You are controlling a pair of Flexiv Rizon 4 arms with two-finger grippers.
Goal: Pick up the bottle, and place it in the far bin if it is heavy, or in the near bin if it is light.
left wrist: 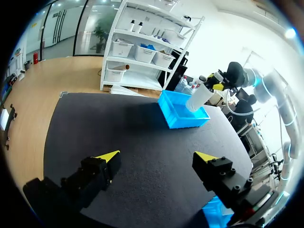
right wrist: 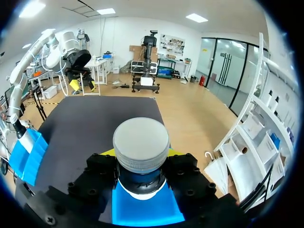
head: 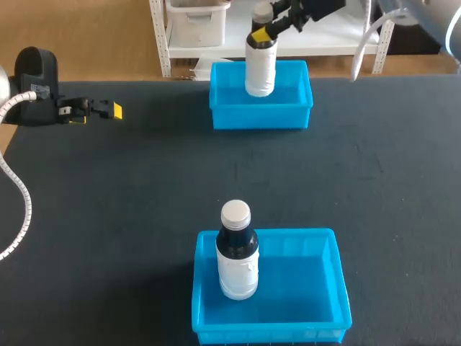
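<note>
My right gripper (head: 272,30) is shut on the neck of a white bottle (head: 261,68) with a grey cap. It holds the bottle upright over the far blue bin (head: 295,115), with the base down inside the rim. In the right wrist view the cap (right wrist: 141,142) sits between the fingers of the right gripper (right wrist: 141,159), with the bin's blue floor (right wrist: 145,211) below. A second bottle (head: 238,252), dark-topped with a white cap, stands in the near blue bin (head: 317,288). My left gripper (head: 101,110) is open and empty at the table's left side, far from both bins.
In the left wrist view the yellow tips of the left gripper (left wrist: 156,156) stand wide apart over dark table. The far bin (left wrist: 183,114) and the held bottle (left wrist: 198,97) are ahead of it. A corner of the near bin (left wrist: 216,211) shows beside one finger.
</note>
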